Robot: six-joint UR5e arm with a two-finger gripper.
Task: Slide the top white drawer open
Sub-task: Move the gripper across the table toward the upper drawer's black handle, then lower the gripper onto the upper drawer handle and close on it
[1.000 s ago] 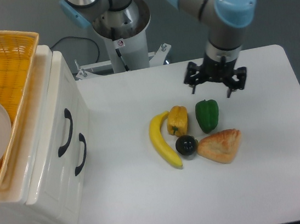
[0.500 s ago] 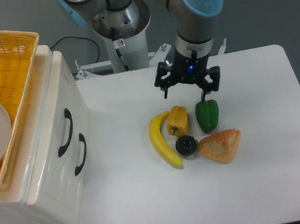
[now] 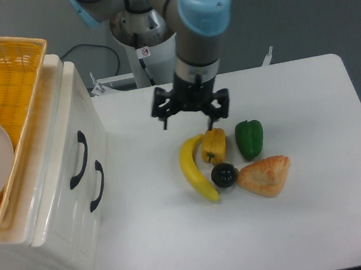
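Observation:
The white cabinet stands at the left of the table with its front facing right. The top white drawer (image 3: 60, 134) is the upper of its two, pushed in flush, and carries a curved black handle (image 3: 77, 160). The lower drawer's handle (image 3: 96, 184) sits just beside it. My gripper (image 3: 189, 122) hangs fingers down over the middle of the table, open and holding nothing. It is well to the right of the cabinet, high above a yellow pepper (image 3: 213, 145).
An orange wicker basket (image 3: 24, 82) with a plate and fruit rests on the cabinet top. A banana (image 3: 195, 169), green pepper (image 3: 249, 138), dark round fruit (image 3: 224, 174) and a bread piece (image 3: 264, 176) lie mid-table. The arm's base post (image 3: 150, 52) is behind.
The gripper has swept left across the table, from above the green pepper to above the yellow pepper, still open. The drawers and food have not moved.

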